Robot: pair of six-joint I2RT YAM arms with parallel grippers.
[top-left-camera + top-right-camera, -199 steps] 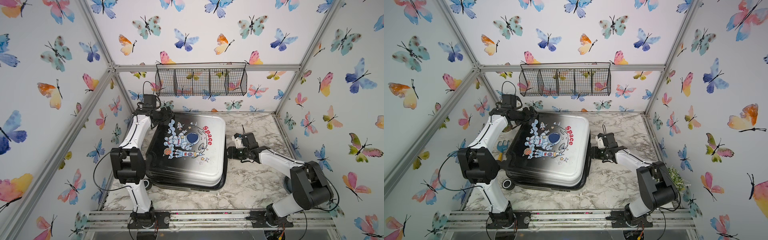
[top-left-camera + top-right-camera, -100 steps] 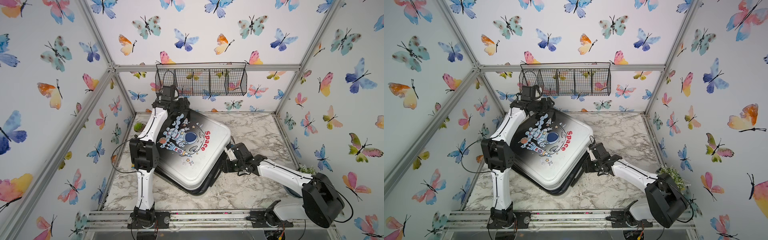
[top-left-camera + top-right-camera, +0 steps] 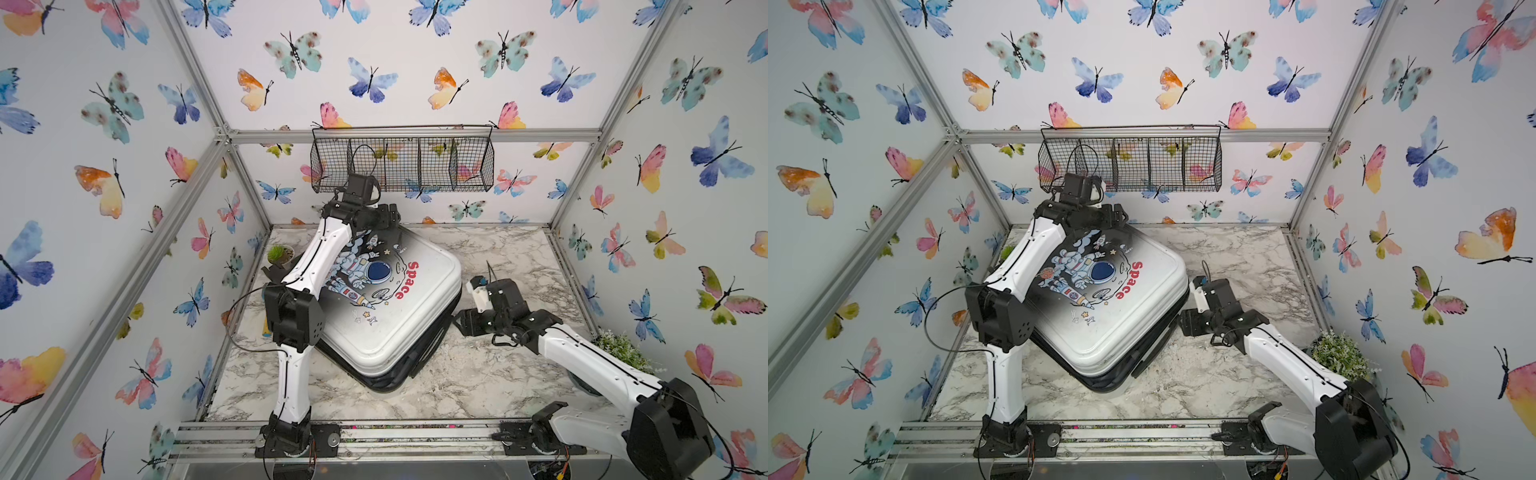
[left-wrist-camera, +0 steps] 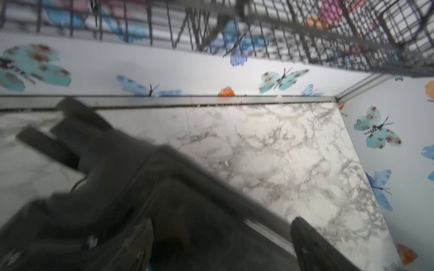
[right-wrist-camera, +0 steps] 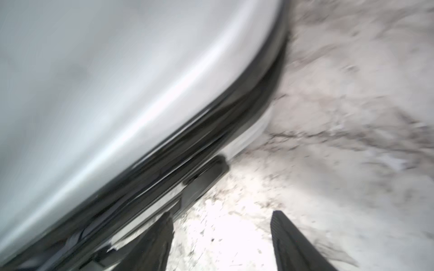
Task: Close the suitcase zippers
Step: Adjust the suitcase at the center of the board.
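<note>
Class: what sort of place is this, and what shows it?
Probably a robot test cell, not a home: an aluminium frame with butterfly-papered walls, and two robot arms mounted on a rail along a marble-look table.

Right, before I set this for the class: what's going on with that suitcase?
Two robot arms are working on the suitcase, which lies flat, astronaut side up, skewed on the marble table. The left hand is open at its far corner. The right hand is open beside the zipper track on the near right side, holding nothing.
</note>
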